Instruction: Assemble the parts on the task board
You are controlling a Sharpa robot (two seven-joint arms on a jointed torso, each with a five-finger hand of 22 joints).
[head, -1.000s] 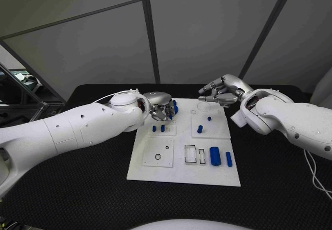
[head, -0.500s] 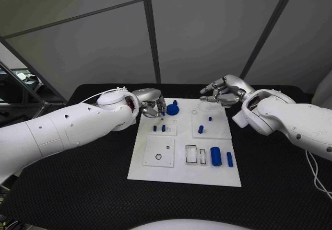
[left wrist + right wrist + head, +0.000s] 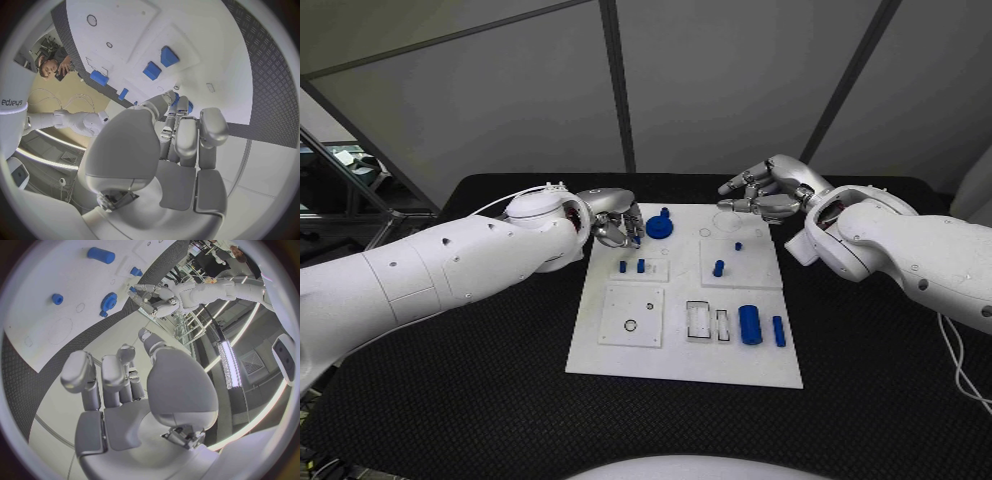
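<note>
The white task board (image 3: pixel 678 360) lies mid-table. A blue gear (image 3: pixel 659 228) sits at its far left corner, and the gear (image 3: pixel 109 301) also shows in the right wrist view. My left hand (image 3: pixel 617 228) hovers just left of the gear with its fingers hanging down, holding a small blue peg; blue shows behind the fingertips (image 3: pixel 177 107). My right hand (image 3: pixel 764 195) hangs over the board's far right corner, fingers loosely curved and empty. Two small blue pegs (image 3: pixel 632 267) stand left of centre, another peg (image 3: pixel 717 268) to their right. A thick blue cylinder (image 3: pixel 750 325) and a slim one (image 3: pixel 777 331) lie near the right edge.
A plate with a round hole (image 3: pixel 630 326) and two rectangular slots (image 3: pixel 707 324) take up the board's near half. Black matting (image 3: pixel 473 400) surrounds the board. Grey panel walls stand behind the table.
My left hand has drawn back to the left off the blue gear, which now stands uncovered on the board. The right hand has barely moved.
</note>
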